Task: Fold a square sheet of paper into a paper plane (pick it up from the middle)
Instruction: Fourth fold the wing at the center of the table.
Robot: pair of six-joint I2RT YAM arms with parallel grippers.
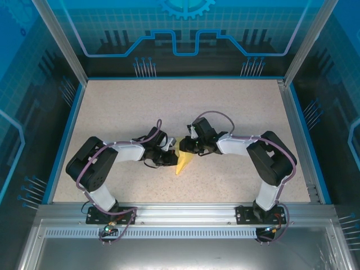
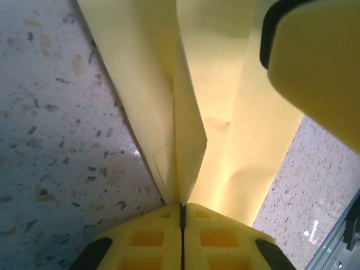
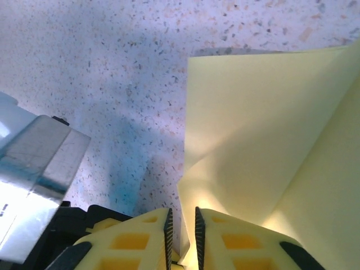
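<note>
Paper plane (image 1: 183,162) | pinched in left gripper (image 2: 181,208) | edge between right gripper (image 3: 182,214) jaws

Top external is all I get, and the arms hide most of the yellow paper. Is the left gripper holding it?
Observer: Yes. In the left wrist view the left gripper has its jaws pressed shut, with the yellow paper pinched in the seam.
Operator: Right one?
Observer: In the right wrist view the right gripper has its jaws nearly together, and a paper corner runs into the slit between them.
Operator: Paper flat?
Observer: No, it's folded. A long crease runs away from the left gripper, and a flap overlaps it.
</note>
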